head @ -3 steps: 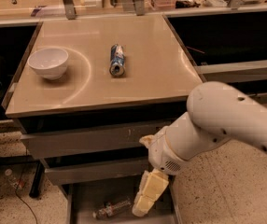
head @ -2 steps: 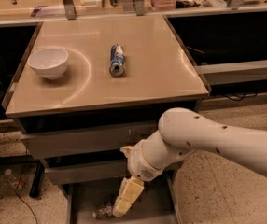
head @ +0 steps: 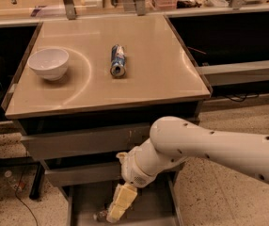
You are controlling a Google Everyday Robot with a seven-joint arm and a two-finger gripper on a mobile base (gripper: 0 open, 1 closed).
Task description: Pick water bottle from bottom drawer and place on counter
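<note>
The bottom drawer (head: 149,207) is pulled open at the foot of the grey cabinet. The water bottle (head: 100,216) lies on its side on the drawer floor near the bottom edge of the camera view, mostly hidden behind my gripper. My gripper (head: 119,205) reaches down into the drawer from the white arm and sits right over the bottle; I cannot see whether it touches it. The counter (head: 162,74) is the beige top above.
A blue-and-white drink can (head: 118,60) lies on the counter's middle and a white bowl (head: 48,63) stands at its left. Two shallower drawers (head: 78,142) are partly open above the bottom one. A cluttered shelf runs along the back.
My arm has swung left and lower, bringing the gripper from the drawer's right side to directly over the bottle. The bottle, can and bowl have not moved.
</note>
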